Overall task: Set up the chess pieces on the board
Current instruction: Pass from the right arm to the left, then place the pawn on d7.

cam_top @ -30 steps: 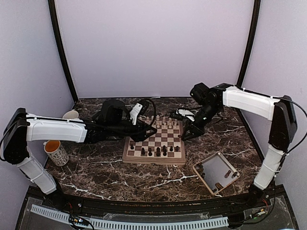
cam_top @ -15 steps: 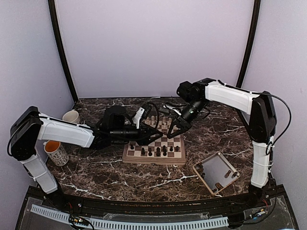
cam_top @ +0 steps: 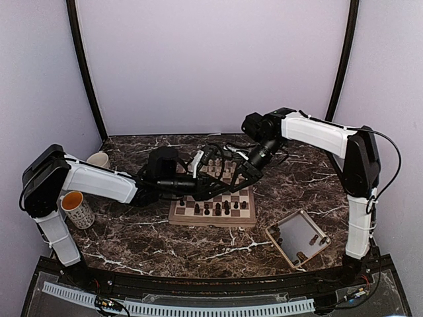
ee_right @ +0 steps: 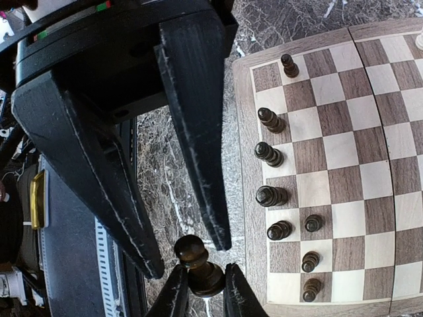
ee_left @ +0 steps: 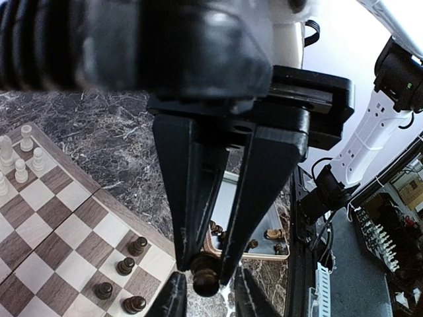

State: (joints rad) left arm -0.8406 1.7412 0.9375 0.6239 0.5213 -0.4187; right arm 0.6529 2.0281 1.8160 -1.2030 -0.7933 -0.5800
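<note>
The right gripper is clamped on a dark chess piece (ee_left: 205,282). The left gripper flanks its head; I cannot tell if it grips

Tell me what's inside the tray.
A few dark pieces lie in the tray, along its walls; its middle shows bare. From above nothing covers it, though the walls may hide floor edges.

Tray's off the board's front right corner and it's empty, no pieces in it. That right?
Not quite. The tray is off the front right corner of the board, but it is not empty. The top view shows a few dark pieces lying in it.
</note>
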